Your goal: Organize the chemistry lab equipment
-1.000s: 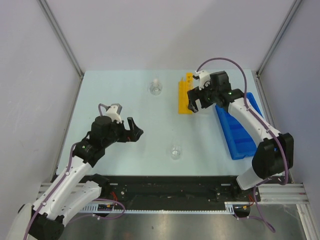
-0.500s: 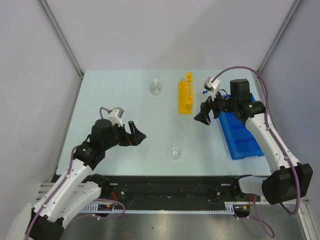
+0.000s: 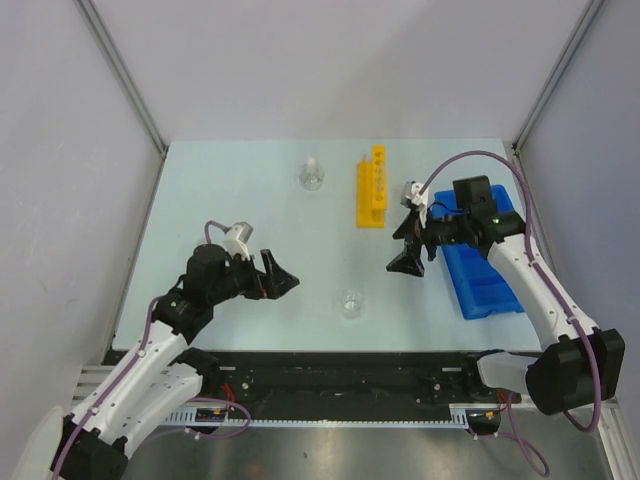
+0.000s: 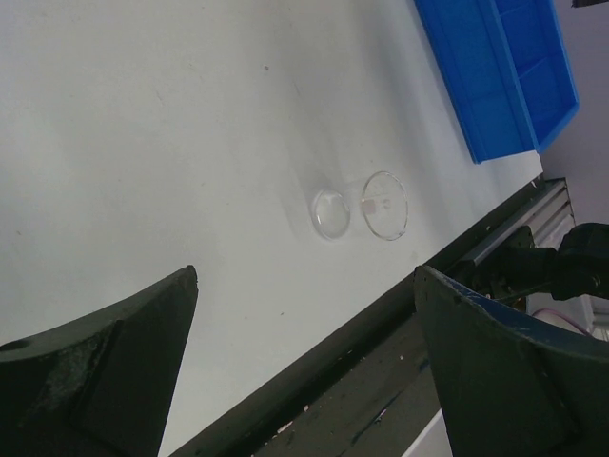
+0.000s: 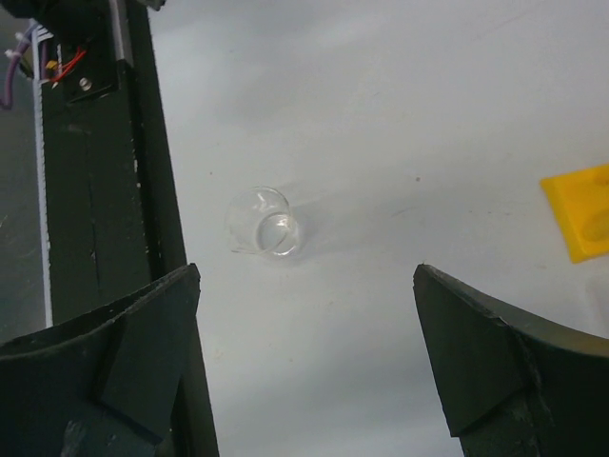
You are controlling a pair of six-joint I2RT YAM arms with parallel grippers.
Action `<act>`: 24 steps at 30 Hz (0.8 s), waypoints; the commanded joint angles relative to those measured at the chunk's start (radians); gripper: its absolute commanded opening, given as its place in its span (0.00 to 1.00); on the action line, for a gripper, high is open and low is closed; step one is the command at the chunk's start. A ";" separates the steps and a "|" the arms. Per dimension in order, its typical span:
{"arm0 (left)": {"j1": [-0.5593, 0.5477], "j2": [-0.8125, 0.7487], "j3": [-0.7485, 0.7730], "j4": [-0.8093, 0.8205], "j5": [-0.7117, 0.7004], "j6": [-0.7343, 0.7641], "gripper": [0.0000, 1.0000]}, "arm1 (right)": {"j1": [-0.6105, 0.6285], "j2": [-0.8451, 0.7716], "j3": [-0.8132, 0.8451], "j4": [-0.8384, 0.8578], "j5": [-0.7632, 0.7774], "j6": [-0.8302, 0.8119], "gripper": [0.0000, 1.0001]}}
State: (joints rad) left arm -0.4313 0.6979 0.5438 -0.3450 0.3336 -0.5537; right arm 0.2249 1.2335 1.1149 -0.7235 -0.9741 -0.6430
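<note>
In overhead view alone, flask [image 3: 312,176], beaker [image 5: 266,224] in all views, left tool [image 4: 304,271], right tool [image 5: 304,271] both apart

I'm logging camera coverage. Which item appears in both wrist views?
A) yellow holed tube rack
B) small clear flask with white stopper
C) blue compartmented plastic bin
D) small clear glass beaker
D: the small clear glass beaker shows near the middle of each wrist view.
</note>
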 commanded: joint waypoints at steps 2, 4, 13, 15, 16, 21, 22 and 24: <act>0.006 -0.009 -0.013 0.052 0.053 -0.018 1.00 | 0.059 -0.012 -0.007 -0.099 -0.044 -0.159 1.00; 0.006 -0.012 -0.018 0.055 0.053 -0.020 1.00 | 0.083 -0.009 -0.007 -0.122 -0.038 -0.200 1.00; 0.005 -0.021 0.048 -0.034 0.012 0.034 1.00 | 0.256 0.041 -0.007 -0.220 0.089 -0.369 1.00; 0.006 -0.021 0.074 -0.061 -0.010 0.052 1.00 | 0.286 0.055 -0.007 -0.229 0.126 -0.402 1.00; 0.006 -0.021 0.085 -0.072 -0.018 0.060 1.00 | 0.312 0.058 -0.007 -0.229 0.139 -0.405 1.00; 0.005 -0.021 0.151 -0.143 -0.065 0.109 1.00 | 0.390 0.078 -0.006 -0.243 0.242 -0.429 1.00; 0.006 -0.023 0.160 -0.153 -0.083 0.116 1.00 | 0.402 0.084 -0.006 -0.246 0.256 -0.431 1.00; 0.006 -0.023 0.186 -0.179 -0.099 0.142 1.00 | 0.435 0.089 -0.003 -0.255 0.285 -0.437 1.00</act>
State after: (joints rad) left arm -0.4313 0.6903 0.6529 -0.4637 0.2867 -0.4820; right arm 0.6113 1.3132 1.1072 -0.9443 -0.7742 -1.0325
